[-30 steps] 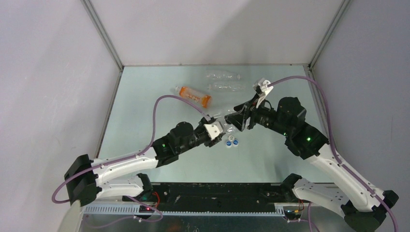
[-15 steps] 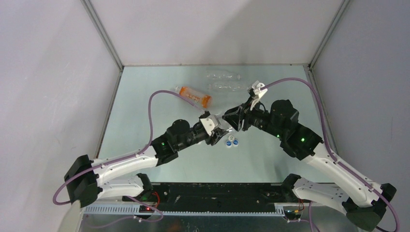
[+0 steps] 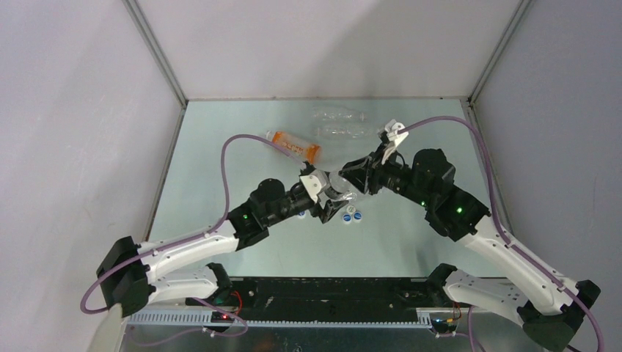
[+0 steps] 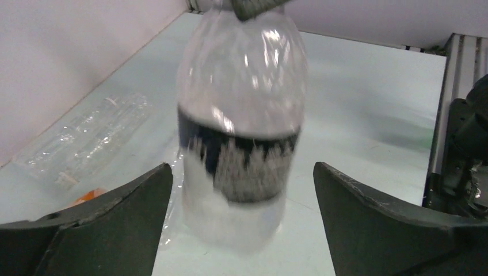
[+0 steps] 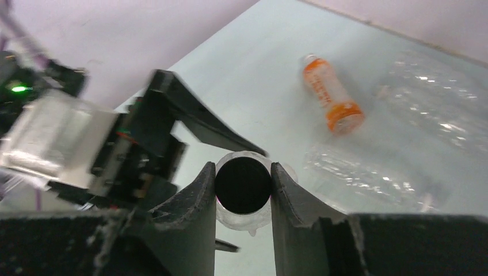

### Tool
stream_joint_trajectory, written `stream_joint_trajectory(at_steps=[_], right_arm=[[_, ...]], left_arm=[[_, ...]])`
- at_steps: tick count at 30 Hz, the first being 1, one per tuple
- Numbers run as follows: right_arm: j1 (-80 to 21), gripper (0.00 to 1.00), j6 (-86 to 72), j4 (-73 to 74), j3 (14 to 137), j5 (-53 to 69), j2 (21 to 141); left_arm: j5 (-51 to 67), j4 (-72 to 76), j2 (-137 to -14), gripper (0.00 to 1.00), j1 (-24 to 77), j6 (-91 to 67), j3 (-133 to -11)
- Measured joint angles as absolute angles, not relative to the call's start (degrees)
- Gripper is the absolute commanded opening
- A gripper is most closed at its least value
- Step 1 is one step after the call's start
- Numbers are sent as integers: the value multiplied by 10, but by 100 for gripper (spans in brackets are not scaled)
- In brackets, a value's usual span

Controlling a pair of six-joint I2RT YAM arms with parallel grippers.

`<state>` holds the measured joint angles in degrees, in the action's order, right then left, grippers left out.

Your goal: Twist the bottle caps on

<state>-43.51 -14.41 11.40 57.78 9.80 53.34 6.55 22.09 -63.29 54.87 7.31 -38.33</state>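
Note:
A clear bottle with a dark label band hangs upright above the table, seen in the top view as the bottle between both arms. My left gripper is open, with a finger on either side of the bottle's lower part and a gap on both sides. From above, my right gripper is shut on the black cap, which sits on the bottle's neck. Two blue-topped caps lie on the table just in front of the bottle.
An orange-labelled bottle lies at the back left of centre. Two clear bottles lie side by side near the back edge. Grey walls close in the table on three sides. The arms' purple cables arch above the table.
My left gripper has opened and let go of the bottle. My right gripper has narrowed onto the black cap, and both arms have shifted slightly left.

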Motion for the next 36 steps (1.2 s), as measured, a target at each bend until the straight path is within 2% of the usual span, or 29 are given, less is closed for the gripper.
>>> stream_joint_trajectory(at_steps=[12,22,28,36], right_arm=[[-244,0,-55,124,578,45,546],[-53,0,-22,26,544,12,660],[10,0,-20,-47,526,9,757],[37,4,-20,-98,521,8,830]], left_arm=[[49,143,-518,100,459,57,-374],[-15,-3,-399,100,268,20,-375],[-70,-37,-362,100,184,20,-375],[-78,-37,-360,100,164,14,-373]])
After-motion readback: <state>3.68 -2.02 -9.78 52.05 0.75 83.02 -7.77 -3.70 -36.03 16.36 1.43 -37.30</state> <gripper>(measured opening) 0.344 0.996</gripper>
